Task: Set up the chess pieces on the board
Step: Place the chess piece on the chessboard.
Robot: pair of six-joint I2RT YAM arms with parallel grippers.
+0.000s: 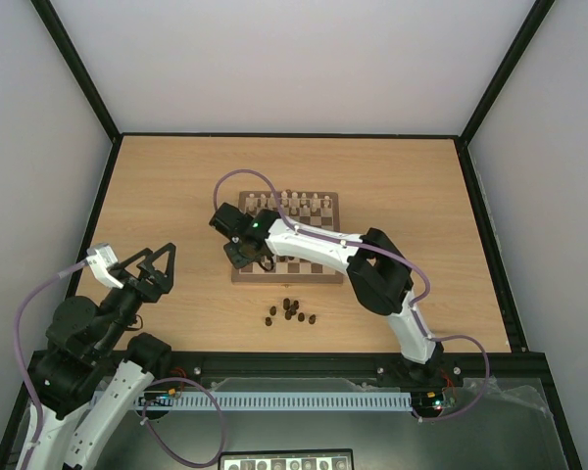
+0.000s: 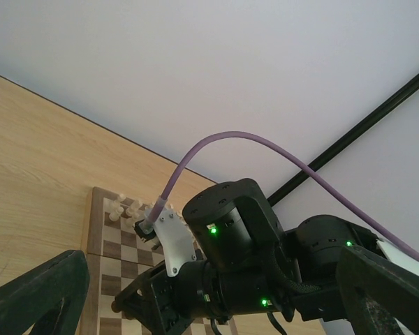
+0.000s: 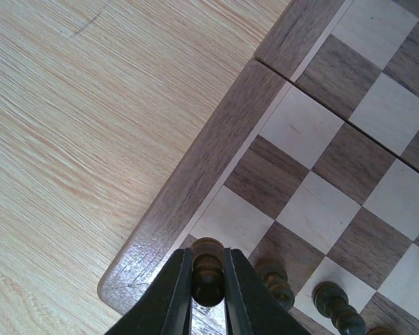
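Right tool round piece, perhaps pawn

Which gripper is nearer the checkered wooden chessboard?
Right. The right gripper is over the checkered wooden chessboard, clamping a dark brown piece; the left gripper is off its left side.

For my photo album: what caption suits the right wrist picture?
The right gripper holds a dark chess piece at the board corner, other dark pieces alongside.
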